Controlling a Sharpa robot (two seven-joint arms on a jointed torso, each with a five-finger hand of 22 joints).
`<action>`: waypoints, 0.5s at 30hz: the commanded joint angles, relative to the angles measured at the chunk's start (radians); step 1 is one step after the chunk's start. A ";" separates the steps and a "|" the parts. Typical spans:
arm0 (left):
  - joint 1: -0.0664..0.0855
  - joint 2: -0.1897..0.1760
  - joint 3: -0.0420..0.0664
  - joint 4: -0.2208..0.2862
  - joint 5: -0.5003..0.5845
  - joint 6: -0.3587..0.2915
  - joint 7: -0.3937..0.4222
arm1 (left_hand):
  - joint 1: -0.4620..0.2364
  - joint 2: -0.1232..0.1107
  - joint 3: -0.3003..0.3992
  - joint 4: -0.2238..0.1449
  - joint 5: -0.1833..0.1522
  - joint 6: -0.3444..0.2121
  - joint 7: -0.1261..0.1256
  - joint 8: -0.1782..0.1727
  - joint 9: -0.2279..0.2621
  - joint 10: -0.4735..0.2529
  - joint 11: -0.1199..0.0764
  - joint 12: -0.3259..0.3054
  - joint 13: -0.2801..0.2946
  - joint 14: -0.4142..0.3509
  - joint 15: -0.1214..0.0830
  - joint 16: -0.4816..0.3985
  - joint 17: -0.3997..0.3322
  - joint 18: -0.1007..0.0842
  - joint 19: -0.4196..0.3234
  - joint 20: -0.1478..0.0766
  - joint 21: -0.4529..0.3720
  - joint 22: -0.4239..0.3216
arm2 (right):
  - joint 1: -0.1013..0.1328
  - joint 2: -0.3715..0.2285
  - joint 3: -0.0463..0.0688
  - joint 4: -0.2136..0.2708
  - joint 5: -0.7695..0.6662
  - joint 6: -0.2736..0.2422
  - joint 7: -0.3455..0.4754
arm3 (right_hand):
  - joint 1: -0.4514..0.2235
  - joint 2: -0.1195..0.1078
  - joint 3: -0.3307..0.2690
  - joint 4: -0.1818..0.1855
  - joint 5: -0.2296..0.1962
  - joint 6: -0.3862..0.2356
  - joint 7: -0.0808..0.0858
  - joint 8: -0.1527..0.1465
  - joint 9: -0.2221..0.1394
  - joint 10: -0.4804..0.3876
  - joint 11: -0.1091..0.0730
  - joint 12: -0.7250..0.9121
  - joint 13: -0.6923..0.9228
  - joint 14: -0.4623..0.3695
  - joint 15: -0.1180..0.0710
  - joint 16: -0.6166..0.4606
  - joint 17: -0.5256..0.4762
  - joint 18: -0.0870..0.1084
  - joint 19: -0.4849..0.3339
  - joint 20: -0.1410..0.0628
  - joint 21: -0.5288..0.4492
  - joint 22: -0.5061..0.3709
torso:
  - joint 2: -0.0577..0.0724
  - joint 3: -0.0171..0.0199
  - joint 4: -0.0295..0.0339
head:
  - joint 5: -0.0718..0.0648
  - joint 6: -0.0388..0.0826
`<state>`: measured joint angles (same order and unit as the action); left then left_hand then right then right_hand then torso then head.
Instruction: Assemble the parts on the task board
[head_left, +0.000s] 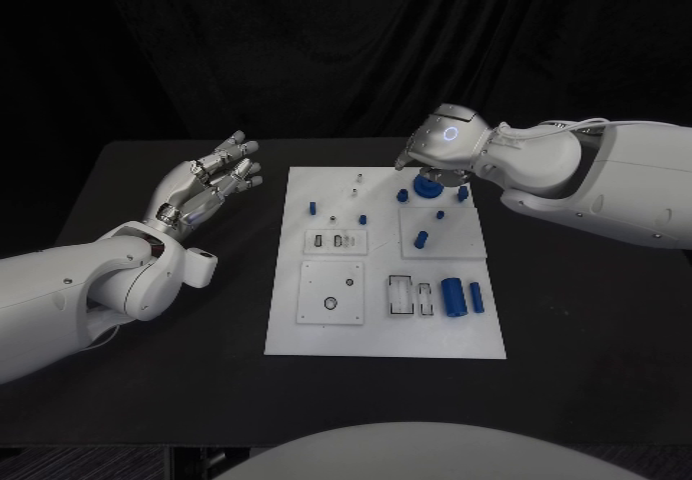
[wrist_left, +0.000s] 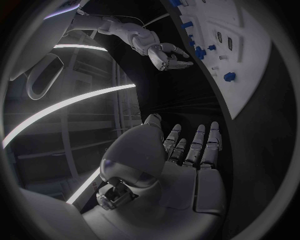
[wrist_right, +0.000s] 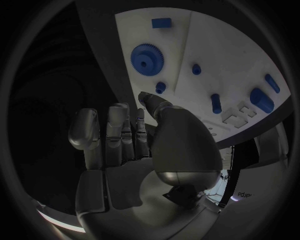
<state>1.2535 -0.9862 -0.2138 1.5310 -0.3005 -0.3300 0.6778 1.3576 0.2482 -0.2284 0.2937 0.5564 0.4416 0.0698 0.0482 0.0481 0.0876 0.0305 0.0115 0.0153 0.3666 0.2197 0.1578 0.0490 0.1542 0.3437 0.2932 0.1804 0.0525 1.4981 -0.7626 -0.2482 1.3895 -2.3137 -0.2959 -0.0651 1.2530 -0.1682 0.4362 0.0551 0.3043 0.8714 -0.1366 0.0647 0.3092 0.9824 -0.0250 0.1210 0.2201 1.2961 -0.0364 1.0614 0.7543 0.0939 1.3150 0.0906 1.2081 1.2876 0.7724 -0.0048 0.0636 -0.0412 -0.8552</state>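
Note:
The white task board lies in the middle of the black table. A blue gear sits near its far edge, with several small blue parts around it, such as a peg and a cylinder. My right hand hovers just above the gear at the board's far edge, mostly hidden under its wrist. In the right wrist view its fingers are stretched out and hold nothing, near the gear. My left hand hangs over the table left of the board, fingers spread and empty.
Raised white plates with slots and a hole sit on the near half of the board. Bare black table surrounds the board. In the left wrist view, the board and my right hand lie beyond my left hand.

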 joint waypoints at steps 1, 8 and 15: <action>0.001 0.000 0.001 0.002 -0.007 0.012 0.050 | -0.003 0.004 0.003 -0.002 0.005 0.004 0.000 0.005 0.001 0.001 0.008 0.004 0.001 0.005 0.001 0.006 0.001 -0.009 0.007 -0.001 0.000 0.000 | 0.024 -0.023 0.001 0.022 0.196 -0.032 -0.006 | 0.005 0.004 0.008 0.003 0.003 0.002 -0.002 0.004 -0.004 -0.002 -0.005 0.006 0.001 0.015 -0.002 0.012 0.013 -0.008 0.010 -0.001 0.010 0.008 | 0.000 0.0000 0.0005 | -0.004 0.001; 0.001 0.001 0.001 0.002 -0.007 0.013 0.050 | -0.002 0.004 0.003 -0.002 0.006 0.001 0.001 0.004 0.001 0.002 0.008 0.004 0.001 0.004 0.001 0.005 0.001 -0.009 0.006 -0.001 -0.001 0.000 | 0.051 -0.053 0.001 0.030 0.550 0.044 0.024 | 0.007 -0.001 0.012 0.024 0.001 -0.003 0.019 0.004 -0.034 -0.046 0.032 -0.021 -0.012 0.031 -0.012 0.030 0.034 -0.010 0.026 -0.005 0.023 0.027 | 0.000 0.0000 -0.0003 | -0.004 0.000; 0.001 0.003 0.001 0.001 -0.007 0.016 0.049 | -0.002 0.004 0.004 -0.002 0.006 0.003 0.001 0.004 0.001 0.001 0.008 0.004 0.001 0.004 0.001 0.005 0.001 -0.009 0.006 -0.001 -0.001 0.000 | 0.046 -0.038 0.001 -0.012 0.771 0.150 0.045 | 0.024 0.004 -0.020 0.042 0.000 -0.023 0.078 0.000 -0.074 -0.076 0.069 -0.052 -0.034 0.063 0.001 0.072 0.089 -0.009 0.035 -0.016 0.019 0.034 | 0.000 -0.0012 -0.0010 | 0.000 0.005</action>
<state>1.2535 -0.9845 -0.2138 1.5312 -0.3005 -0.3284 0.6779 1.3576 0.2481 -0.2284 0.2937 0.5564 0.4416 0.0698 0.0482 0.0480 0.0876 0.0305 0.0115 0.0153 0.3666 0.2197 0.1578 0.0490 0.1542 0.3437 0.2932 0.1804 0.0525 1.5482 -0.8039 -0.2481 1.3824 -1.7282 -0.2255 -0.0369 1.2681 -0.1633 0.4187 0.0993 0.3043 0.8485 -0.0586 0.0647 0.2363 0.9092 0.0380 0.0742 0.1873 1.3589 -0.0368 1.1383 0.8508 0.0940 1.3509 0.0755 1.2288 1.3081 0.7723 -0.0051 0.0633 -0.0431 -0.8525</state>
